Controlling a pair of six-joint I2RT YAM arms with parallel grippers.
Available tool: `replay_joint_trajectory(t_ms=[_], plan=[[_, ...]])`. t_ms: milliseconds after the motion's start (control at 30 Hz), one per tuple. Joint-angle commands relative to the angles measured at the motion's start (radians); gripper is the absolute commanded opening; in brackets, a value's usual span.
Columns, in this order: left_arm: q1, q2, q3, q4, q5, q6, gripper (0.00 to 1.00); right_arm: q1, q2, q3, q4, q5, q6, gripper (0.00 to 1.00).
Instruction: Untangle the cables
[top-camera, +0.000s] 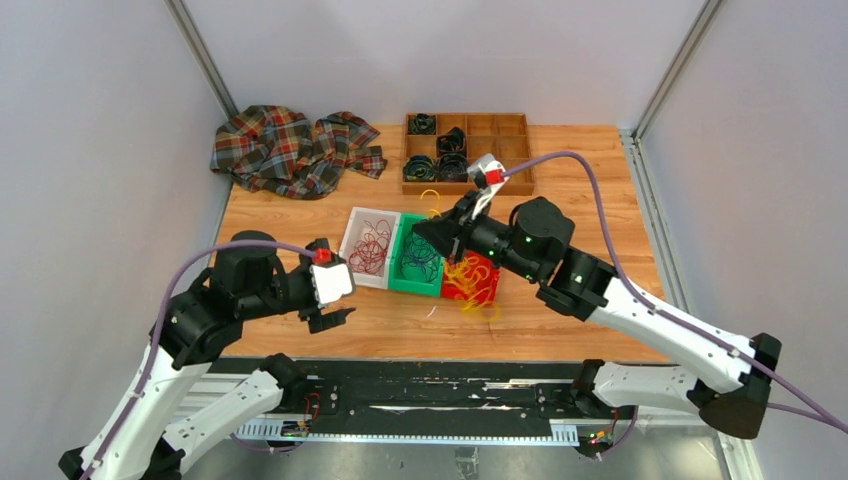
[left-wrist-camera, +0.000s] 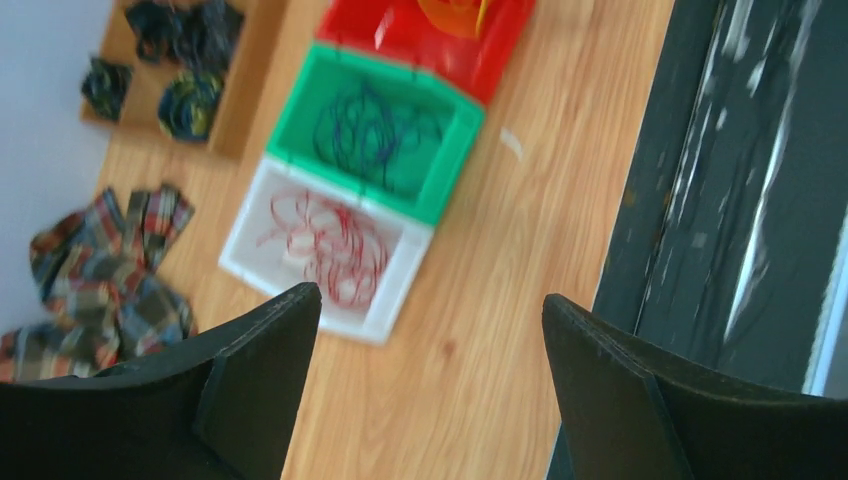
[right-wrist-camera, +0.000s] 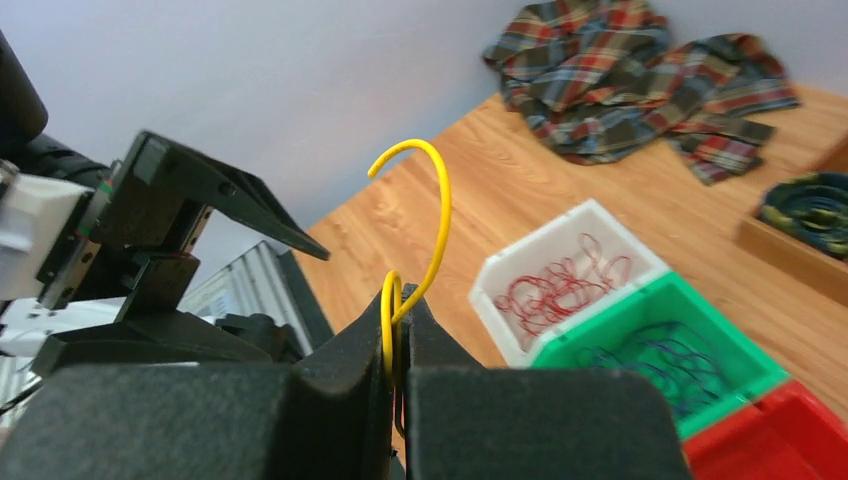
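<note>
One yellow cable (right-wrist-camera: 446, 210) pinched in raised right claw (right-wrist-camera: 399, 305).

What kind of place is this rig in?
Probably a lab test cell: blank white walls enclosing a wooden table, two arms bolted at its edge, colour-sorted cables in three bins.

The left arm (top-camera: 190, 325) rises from its base with the elbow bent and the forearm pointing right. Its pincer (left-wrist-camera: 430, 300) has the fingers spread wide apart. The right arm (top-camera: 650, 315) stretches in from the right with the wrist raised, its pincer (right-wrist-camera: 400, 305) clamped tight on a yellow cable (right-wrist-camera: 441, 200).
</note>
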Motion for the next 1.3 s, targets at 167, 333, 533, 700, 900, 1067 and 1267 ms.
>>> replay_joint_trajectory(t_ms=[167,333,533,700,900,1067,1267], plan=[[-0.005,-0.001,-0.089,0.604,0.211,-0.455,0.82,0.016,0.119,0.096,0.226,-0.187,0.173,0.01],[-0.005,0.001,-0.135,0.685,0.231,-0.519,0.77,0.051,0.155,0.117,0.304,-0.188,0.194,0.01],[-0.005,0.009,-0.15,0.751,0.225,-0.546,0.66,0.086,0.206,0.142,0.351,-0.205,0.22,0.01],[-0.005,0.043,-0.155,0.811,0.311,-0.651,0.57,0.106,0.235,0.151,0.377,-0.209,0.228,0.01],[-0.005,0.059,-0.187,0.851,0.426,-0.814,0.55,0.113,0.243,0.146,0.409,-0.204,0.243,0.01],[-0.005,0.041,-0.195,0.836,0.384,-0.796,0.35,0.114,0.253,0.147,0.44,-0.207,0.261,0.01],[0.001,0.026,-0.167,0.807,0.352,-0.788,0.01,0.114,0.24,0.123,0.416,-0.204,0.248,0.17]])
